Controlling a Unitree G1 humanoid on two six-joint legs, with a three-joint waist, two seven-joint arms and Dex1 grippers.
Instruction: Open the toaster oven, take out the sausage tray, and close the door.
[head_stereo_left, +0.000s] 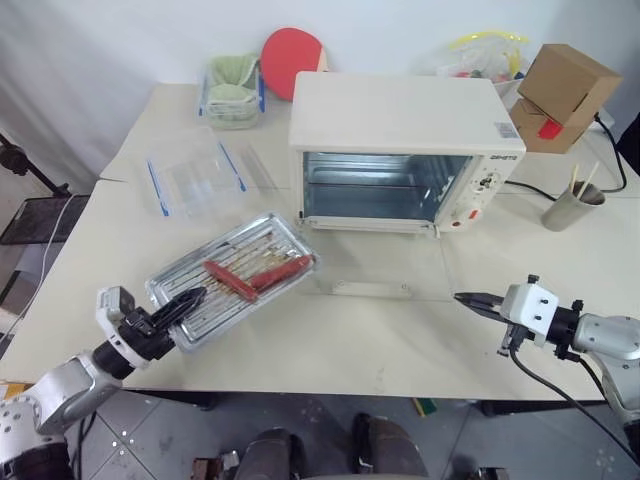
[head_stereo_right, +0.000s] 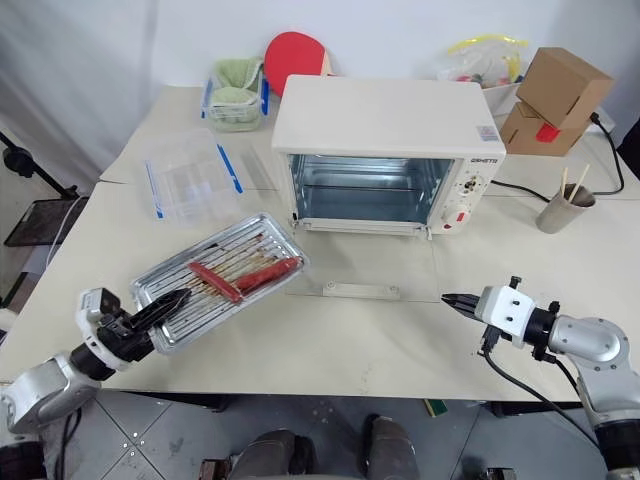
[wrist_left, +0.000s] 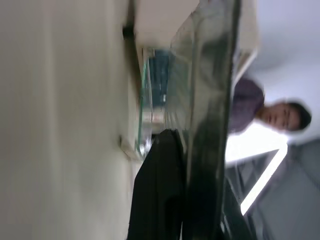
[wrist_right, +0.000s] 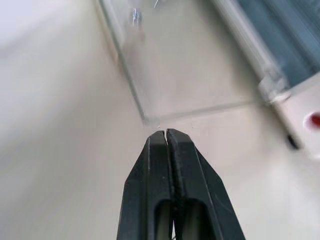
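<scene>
The cream toaster oven (head_stereo_left: 400, 115) stands at the back middle of the table, and its cavity looks empty. Its glass door (head_stereo_left: 375, 262) lies flat on the table in front, bar handle (head_stereo_left: 372, 289) toward me. The silver sausage tray (head_stereo_left: 270, 235), carrying two red sausages (head_stereo_left: 255, 275), sits left of the door. My left gripper (head_stereo_left: 190, 300) is shut on the tray's near-left rim (wrist_left: 210, 125), with one black finger (wrist_left: 155, 190) beside it. To the right of the door, my right gripper (head_stereo_left: 462, 298) is shut and empty; its closed tips (wrist_right: 165, 132) point at the door's corner (wrist_right: 165, 65).
A clear blue-clipped container (head_stereo_left: 195, 175) lies behind the tray. Further back are a second container with green cloth (head_stereo_left: 232, 88) and a red paddle (head_stereo_left: 292, 55). A cardboard box (head_stereo_left: 562, 95) and a cup with sticks (head_stereo_left: 572, 205) stand right of the oven. A person (wrist_left: 270, 112) shows beyond the table.
</scene>
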